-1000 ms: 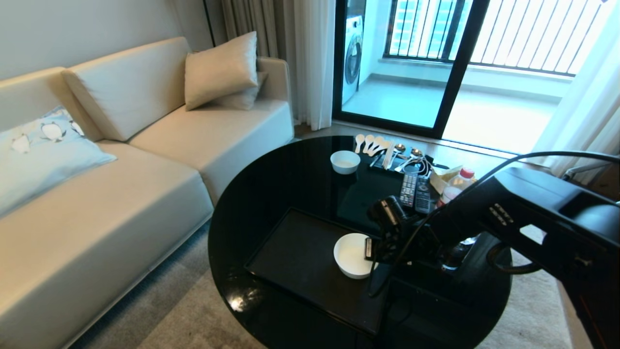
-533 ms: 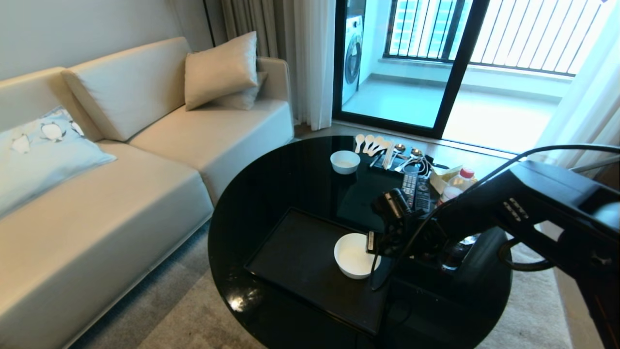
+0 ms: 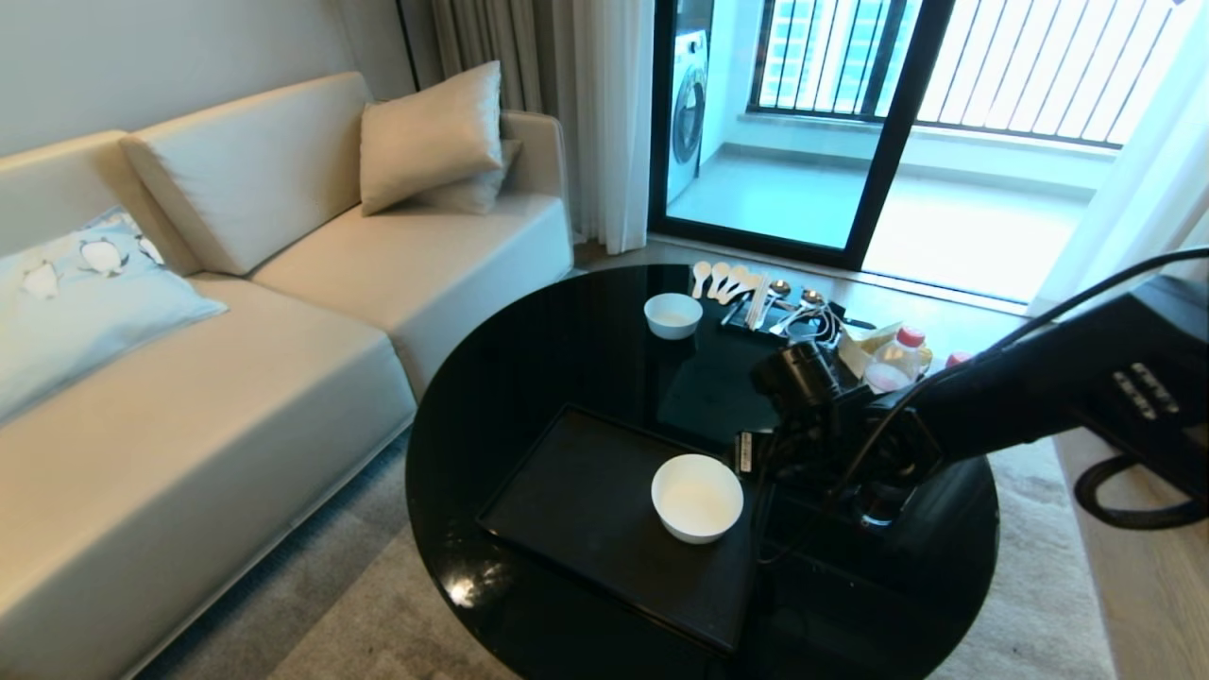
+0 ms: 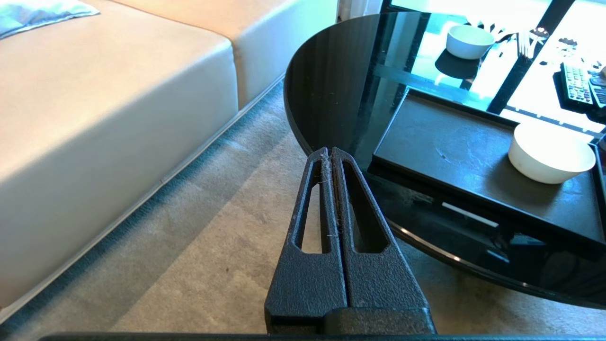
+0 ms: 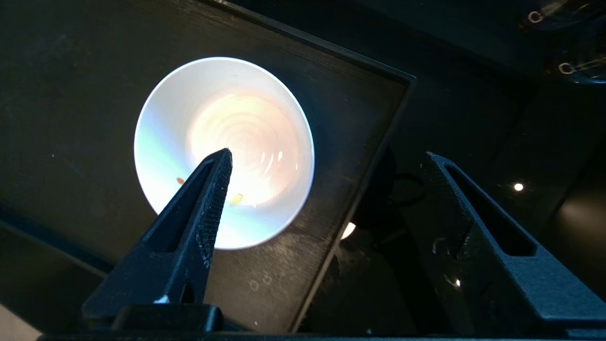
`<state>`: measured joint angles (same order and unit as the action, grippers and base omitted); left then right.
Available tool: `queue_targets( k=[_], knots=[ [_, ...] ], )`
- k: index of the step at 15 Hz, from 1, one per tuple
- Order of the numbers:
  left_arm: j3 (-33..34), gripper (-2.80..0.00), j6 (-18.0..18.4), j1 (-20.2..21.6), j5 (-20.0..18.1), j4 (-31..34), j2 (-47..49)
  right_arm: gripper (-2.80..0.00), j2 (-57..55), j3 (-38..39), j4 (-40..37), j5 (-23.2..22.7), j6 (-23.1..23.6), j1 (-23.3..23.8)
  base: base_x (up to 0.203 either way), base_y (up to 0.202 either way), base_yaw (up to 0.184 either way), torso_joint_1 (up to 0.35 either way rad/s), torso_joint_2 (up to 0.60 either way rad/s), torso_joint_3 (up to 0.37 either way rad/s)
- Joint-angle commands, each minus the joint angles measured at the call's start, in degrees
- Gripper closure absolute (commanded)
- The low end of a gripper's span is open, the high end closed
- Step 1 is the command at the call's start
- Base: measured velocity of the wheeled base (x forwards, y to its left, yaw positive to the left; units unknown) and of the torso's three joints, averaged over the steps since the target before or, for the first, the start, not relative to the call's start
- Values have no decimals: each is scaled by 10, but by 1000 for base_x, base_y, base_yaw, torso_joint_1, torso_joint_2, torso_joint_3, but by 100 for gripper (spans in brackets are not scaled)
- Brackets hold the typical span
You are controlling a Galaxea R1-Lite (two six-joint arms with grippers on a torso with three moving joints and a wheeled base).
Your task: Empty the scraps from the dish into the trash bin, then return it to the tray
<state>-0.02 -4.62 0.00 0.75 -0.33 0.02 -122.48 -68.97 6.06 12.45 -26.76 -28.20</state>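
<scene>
The black tray lies on the near part of the round black table. Behind it stand a smaller white bowl, a row of spoons and some bottles; the right arm partly hides them. The right gripper hangs above the tray's right edge with its fingers spread wide, holding nothing. The dish sits upright on the tray, below and apart from these fingers. It is plain white and deep, with two tiny scraps inside. The left gripper stays beside the table, over the carpet, fingers pressed together.
</scene>
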Motion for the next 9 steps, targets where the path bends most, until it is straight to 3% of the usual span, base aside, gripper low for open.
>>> queue_targets(
  k=[1, 6, 7, 9],
  knots=[
    [0, 0, 0, 0, 0, 0, 0, -280, 74, 38, 1, 2, 7, 0, 0, 0, 0, 0, 0, 0],
    [0, 0, 0, 0, 0, 0, 0, -280, 199, 133, 2, 3, 35, 0, 0, 0, 0, 0, 0, 0],
    [0, 0, 0, 0, 0, 0, 0, 0, 224, 153, 5, 3, 40, 1, 0, 0, 0, 0, 0, 0],
    [0, 0, 0, 0, 0, 0, 0, 0, 271, 198, 13, 3, 61, 6, 0, 0, 0, 0, 0, 0]
  ],
)
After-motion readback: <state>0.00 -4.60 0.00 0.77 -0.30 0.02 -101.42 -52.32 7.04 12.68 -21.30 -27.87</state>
